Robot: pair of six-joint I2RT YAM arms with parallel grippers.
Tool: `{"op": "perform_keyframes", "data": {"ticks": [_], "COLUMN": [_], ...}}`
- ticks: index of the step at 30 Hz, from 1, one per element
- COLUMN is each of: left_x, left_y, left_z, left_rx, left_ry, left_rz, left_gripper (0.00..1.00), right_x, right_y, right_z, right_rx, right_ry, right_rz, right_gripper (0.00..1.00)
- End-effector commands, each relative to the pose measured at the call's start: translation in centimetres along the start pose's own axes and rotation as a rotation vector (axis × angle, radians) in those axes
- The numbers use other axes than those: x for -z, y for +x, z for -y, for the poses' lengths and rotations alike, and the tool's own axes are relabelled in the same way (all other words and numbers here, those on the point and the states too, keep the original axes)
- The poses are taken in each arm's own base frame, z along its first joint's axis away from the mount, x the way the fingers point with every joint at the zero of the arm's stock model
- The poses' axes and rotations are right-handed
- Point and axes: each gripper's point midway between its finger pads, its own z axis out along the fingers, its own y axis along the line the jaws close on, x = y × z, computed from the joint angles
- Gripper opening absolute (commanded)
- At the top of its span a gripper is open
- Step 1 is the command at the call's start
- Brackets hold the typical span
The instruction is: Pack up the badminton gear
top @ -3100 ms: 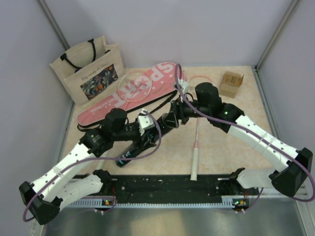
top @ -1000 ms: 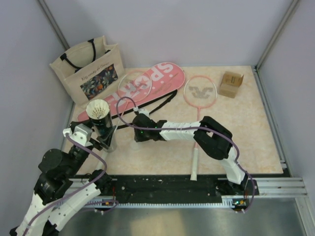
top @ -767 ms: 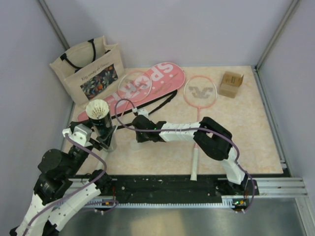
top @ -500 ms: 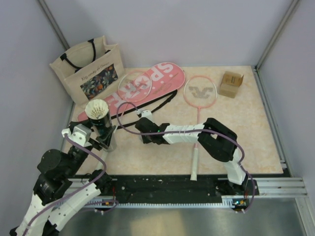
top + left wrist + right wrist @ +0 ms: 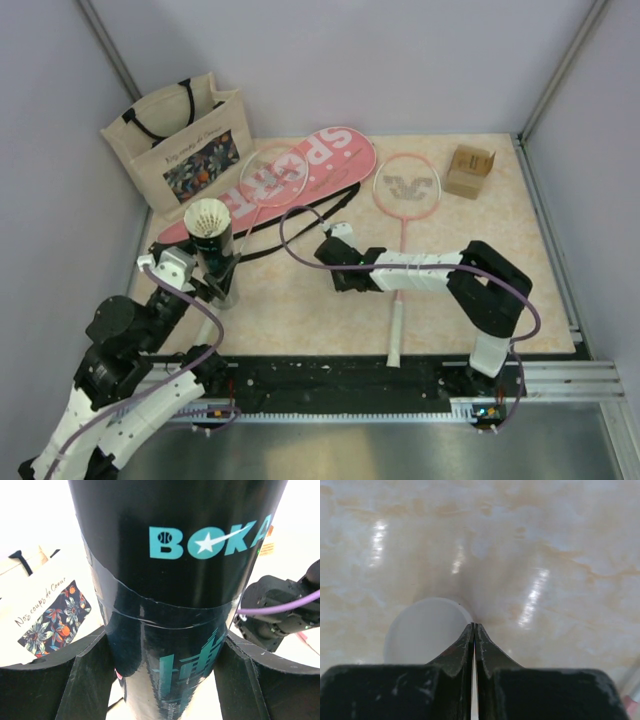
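Note:
My left gripper (image 5: 214,287) (image 5: 165,647) grips the dark tube (image 5: 220,262) (image 5: 175,580), which is held upright above the table with white shuttlecock (image 5: 208,215) feathers sticking out of its top. Right of the tube, my right gripper (image 5: 337,272) (image 5: 474,626) is shut, its tips pinching the rim of a white round cap (image 5: 422,627) low over the table. One pink racket (image 5: 405,186) lies flat, its white handle pointing toward the near edge. The other racket (image 5: 272,176) rests on the pink SPORT cover (image 5: 335,150).
A beige floral tote bag (image 5: 185,145) stands at the back left. A small brown cardboard box (image 5: 470,170) sits at the back right. The cover's black strap (image 5: 300,220) trails across the table between the cover and my right wrist.
My right gripper has closed fully and moved down toward the table. The left gripper and tube have shifted left.

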Motion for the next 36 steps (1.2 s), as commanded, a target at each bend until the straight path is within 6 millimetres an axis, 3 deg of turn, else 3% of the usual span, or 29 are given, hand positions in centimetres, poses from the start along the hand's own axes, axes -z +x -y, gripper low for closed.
{"op": "perform_keyframes", "data": {"ticks": [1, 6, 13, 18, 21, 29, 36], "left_x": [-1.3, -2.8, -4.0, -4.5, -4.5, -4.8, -5.6], "left_y": [-1.2, 1.2, 3.1, 4.7, 5.3, 5.9, 6.4], "left_z": [0.7, 3.0, 4.2, 6.3, 7.7, 8.8, 8.2], "left_rx": [0.023, 0.01, -0.021, -0.023, -0.019, -0.029, -0.022], "left_ry": [0.025, 0.123, 0.173, 0.28, 0.353, 0.417, 0.372], "left_rz": [0.076, 0.029, -0.012, -0.065, -0.086, -0.113, -0.151], "left_gripper": [0.29, 0.29, 0.29, 0.3, 0.3, 0.3, 0.3], "right_x": [2.2, 3.2, 4.6, 4.1, 3.8, 2.5, 0.8], "right_y": [-0.9, -1.1, -3.1, -2.6, -2.3, -0.7, 0.7], "right_z": [3.9, 6.8, 6.4, 6.3, 6.8, 6.8, 7.9], "right_rx": [-0.01, -0.057, -0.128, -0.069, -0.063, -0.009, -0.011], "right_ry": [0.11, 0.123, -0.029, -0.132, -0.162, -0.174, -0.102], "right_rz": [0.05, 0.077, 0.11, 0.057, 0.029, -0.05, -0.087], "right_gripper": [0.0, 0.0, 0.19, 0.28, 0.28, 0.29, 0.27]}}
